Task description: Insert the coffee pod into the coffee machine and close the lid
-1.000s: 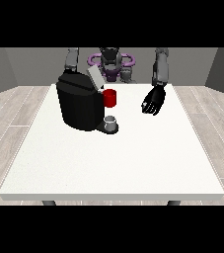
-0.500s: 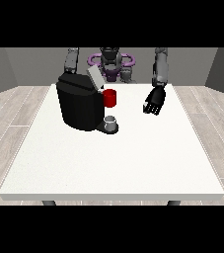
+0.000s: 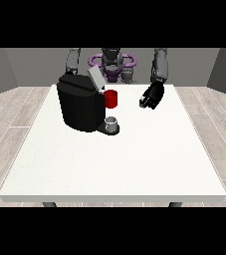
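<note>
so the hand at the view's right [image 3: 152, 95] has pulled back a little, fingers curled on nothing i can see. a grey thing [image 3: 112, 122] sits at the coffee machine [image 3: 80, 102]; lid [image 3: 95, 78] still up.

hand at view's left hidden behind coffee machine [image 3: 80, 104]

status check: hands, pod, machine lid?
Hand at view's right over the table, empty. Other hand hidden behind coffee machine. Lid up. Grey thing at machine's base, a cup.

White table [image 3: 134, 164], grey walls, pale plank floor [image 3: 10, 119]
</note>
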Motion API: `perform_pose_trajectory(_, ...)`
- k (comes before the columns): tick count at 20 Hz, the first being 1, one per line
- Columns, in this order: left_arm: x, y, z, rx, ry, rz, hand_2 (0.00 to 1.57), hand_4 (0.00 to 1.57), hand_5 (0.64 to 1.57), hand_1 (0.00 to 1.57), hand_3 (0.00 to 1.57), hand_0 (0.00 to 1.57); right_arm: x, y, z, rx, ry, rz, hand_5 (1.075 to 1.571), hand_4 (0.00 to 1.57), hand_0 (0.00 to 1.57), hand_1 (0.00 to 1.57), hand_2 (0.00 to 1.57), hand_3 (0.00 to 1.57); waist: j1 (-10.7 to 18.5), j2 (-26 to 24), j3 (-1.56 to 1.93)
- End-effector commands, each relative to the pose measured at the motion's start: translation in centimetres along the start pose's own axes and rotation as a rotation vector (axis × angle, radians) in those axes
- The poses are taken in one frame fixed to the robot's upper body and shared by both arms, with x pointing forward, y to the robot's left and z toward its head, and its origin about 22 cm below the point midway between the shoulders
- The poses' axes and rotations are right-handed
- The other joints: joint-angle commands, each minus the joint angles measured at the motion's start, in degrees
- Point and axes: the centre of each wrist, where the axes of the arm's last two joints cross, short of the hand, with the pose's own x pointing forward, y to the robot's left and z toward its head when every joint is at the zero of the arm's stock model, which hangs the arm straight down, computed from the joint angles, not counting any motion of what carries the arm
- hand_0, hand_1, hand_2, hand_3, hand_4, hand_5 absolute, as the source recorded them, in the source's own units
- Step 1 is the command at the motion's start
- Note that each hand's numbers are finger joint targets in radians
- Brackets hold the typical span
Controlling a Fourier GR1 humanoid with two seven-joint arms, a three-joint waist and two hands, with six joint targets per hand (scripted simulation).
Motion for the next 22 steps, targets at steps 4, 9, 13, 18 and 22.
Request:
perform_pose_trajectory(4,4.5,2.1,-2.1,-0.084,-0.068,0.026,1.38,0.49,1.571,1.38,1.33,1.38,-2.4,-1.4,-0.8,-0.048,0.080,0.029,1.571,0.00,0.00,0.00,0.00,0.00,3.08,-4.20,0.03)
perform_pose_trajectory(9,4.8,6.0,-2.5,-0.050,-0.075,0.047,1.40,0.60,1.571,1.40,1.34,1.40,-0.8,1.4,-0.1,0.032,0.039,0.022,1.571,0.00,0.00,0.00,0.00,0.00,-1.32,-4.72,0.00)
perform_pose_trajectory(13,7.8,6.0,-3.3,-0.069,-0.103,0.024,1.35,0.59,1.571,1.33,1.32,1.33,-1.4,-1.3,-1.1,0.000,0.043,0.025,1.571,0.00,0.00,0.00,0.00,0.00,0.07,-5.77,0.02)
perform_pose_trajectory(18,8.9,8.5,-3.6,-0.028,-0.117,0.046,1.42,0.54,1.571,1.42,1.38,1.42,-1.0,0.5,-0.5,0.029,0.018,-0.005,1.571,0.00,0.00,0.00,0.00,0.00,-2.78,-5.81,0.01)
perform_pose_trajectory(22,9.8,12.7,-3.6,-0.043,-0.098,0.124,1.27,0.51,1.571,1.22,1.29,1.22,0.4,1.6,-0.9,0.051,-0.002,-0.033,1.571,0.00,0.00,0.00,0.00,0.00,-3.17,-6.76,0.01)
